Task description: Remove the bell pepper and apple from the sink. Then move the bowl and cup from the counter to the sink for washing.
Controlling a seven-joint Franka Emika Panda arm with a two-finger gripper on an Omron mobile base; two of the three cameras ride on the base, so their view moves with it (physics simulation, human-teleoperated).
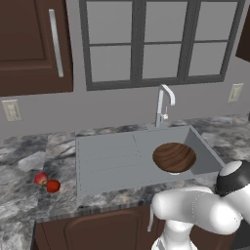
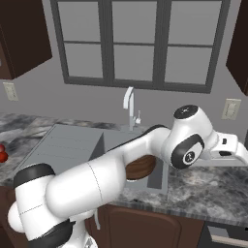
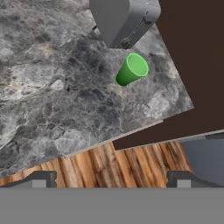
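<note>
The dark wooden bowl (image 1: 174,157) lies in the basin of the grey sink (image 1: 107,161); the arm hides most of the bowl (image 2: 144,167) in the right base view. On the counter (image 1: 19,161) left of the sink, the pinkish apple (image 1: 41,178) and the bright red bell pepper (image 1: 53,186) rest side by side. The green cup (image 3: 132,69) stands on the marbled counter (image 3: 52,87) in the hand view, well ahead of my gripper (image 3: 111,179). The gripper is open and holds nothing, its fingertips (image 3: 40,178) wide apart over the counter's front edge.
A grey boxy appliance (image 3: 124,19) stands just beyond the cup. Dark cabinet fronts and wooden floor (image 3: 131,162) lie below the counter edge. The chrome faucet (image 1: 163,105) rises behind the basin. My arm reaches far right across the sink (image 2: 68,140).
</note>
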